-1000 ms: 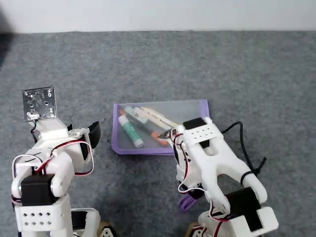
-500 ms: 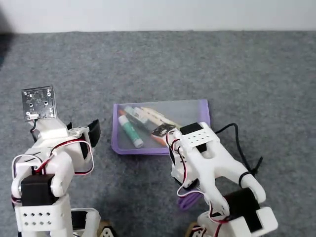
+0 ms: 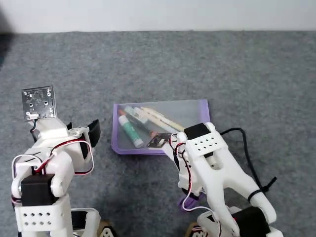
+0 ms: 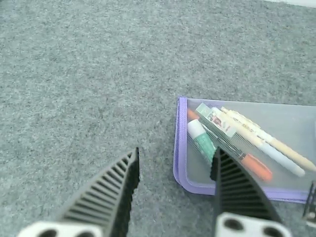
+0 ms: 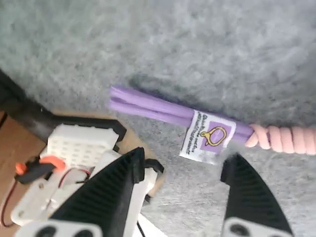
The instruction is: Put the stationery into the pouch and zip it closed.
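A translucent purple pouch (image 3: 160, 126) lies flat on the grey carpet, with a green-and-white glue stick (image 3: 131, 131), an orange marker (image 4: 254, 165) and pale pens (image 4: 261, 138) inside it. My left gripper (image 4: 177, 153) hovers open above the carpet, just beside the pouch's (image 4: 247, 143) short end and touching nothing. The right arm (image 3: 207, 148) covers the pouch's near right corner. My right gripper (image 5: 187, 155) is open over a purple strap (image 5: 148, 106) with a white label (image 5: 207, 138) and a pink braided cord (image 5: 286, 138). Whether its fingers touch the strap I cannot tell.
The purple strap (image 3: 190, 201) lies on the carpet under the right arm, close to that arm's base (image 5: 74, 153). A black cable (image 3: 247, 153) trails right of the right arm. A pale wall (image 3: 158, 15) borders the far side. Open carpet (image 3: 173, 64) stretches beyond the pouch.
The right arm's wrist has moved only slightly, and the black cable has shifted with it. The left arm has stayed still.
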